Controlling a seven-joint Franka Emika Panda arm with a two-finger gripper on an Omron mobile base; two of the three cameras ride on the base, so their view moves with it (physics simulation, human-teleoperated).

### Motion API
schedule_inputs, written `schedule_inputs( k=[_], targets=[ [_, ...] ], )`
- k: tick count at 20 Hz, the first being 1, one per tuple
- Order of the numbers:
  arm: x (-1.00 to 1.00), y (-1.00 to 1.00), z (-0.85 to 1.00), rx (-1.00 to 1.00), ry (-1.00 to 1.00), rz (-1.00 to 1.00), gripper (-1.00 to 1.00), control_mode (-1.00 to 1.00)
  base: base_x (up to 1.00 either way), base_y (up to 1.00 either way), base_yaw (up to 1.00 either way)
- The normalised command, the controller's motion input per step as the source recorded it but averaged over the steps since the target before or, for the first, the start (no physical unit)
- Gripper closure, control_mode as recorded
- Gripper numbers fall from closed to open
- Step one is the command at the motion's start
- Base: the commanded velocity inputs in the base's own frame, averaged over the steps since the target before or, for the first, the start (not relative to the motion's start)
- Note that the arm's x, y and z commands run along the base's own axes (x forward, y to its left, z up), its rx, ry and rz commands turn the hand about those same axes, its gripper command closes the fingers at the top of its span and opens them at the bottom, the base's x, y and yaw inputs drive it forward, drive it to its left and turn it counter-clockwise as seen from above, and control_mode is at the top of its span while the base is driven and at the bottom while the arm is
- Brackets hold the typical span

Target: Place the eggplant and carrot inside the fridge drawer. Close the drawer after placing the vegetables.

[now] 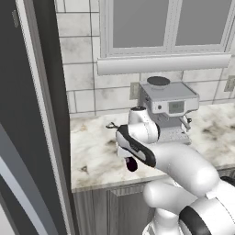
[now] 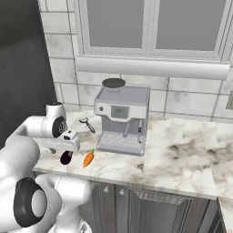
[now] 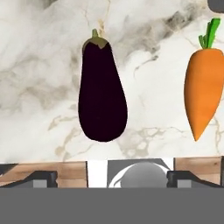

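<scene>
The eggplant, glossy dark purple, lies on the marble counter near its front edge, with its stem pointing away from me. To its right lies the orange carrot, green tip at the far end. In the right base view the eggplant and the carrot lie side by side, a little apart. My gripper hangs just above the eggplant, open, with nothing between its fingers. The fridge drawer is out of view.
A grey coffee machine stands on the counter behind the vegetables, and a thin metal utensil lies to its left. The dark fridge side rises at the far left. Wooden cabinet fronts sit below the counter edge.
</scene>
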Motion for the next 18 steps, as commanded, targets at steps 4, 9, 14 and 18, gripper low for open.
schedule_inputs(
  k=[4, 9, 14, 18],
  targets=[
    [0.11, 0.16, -0.27, 0.0, 0.0, 0.0, -1.0, -1.0, 0.0, 0.0, 0.0],
    [0.05, 0.05, -0.27, 0.0, 0.0, 0.01, -1.0, -1.0, 0.0, 0.0, 0.0],
    [0.14, 0.0, -0.18, 0.0, 0.0, 0.01, -1.0, -1.0, 0.0, 0.0, 0.0],
    [0.25, 0.0, -0.01, 0.0, 0.01, 0.03, -1.0, -1.0, 0.0, 0.0, 0.0]
  ],
)
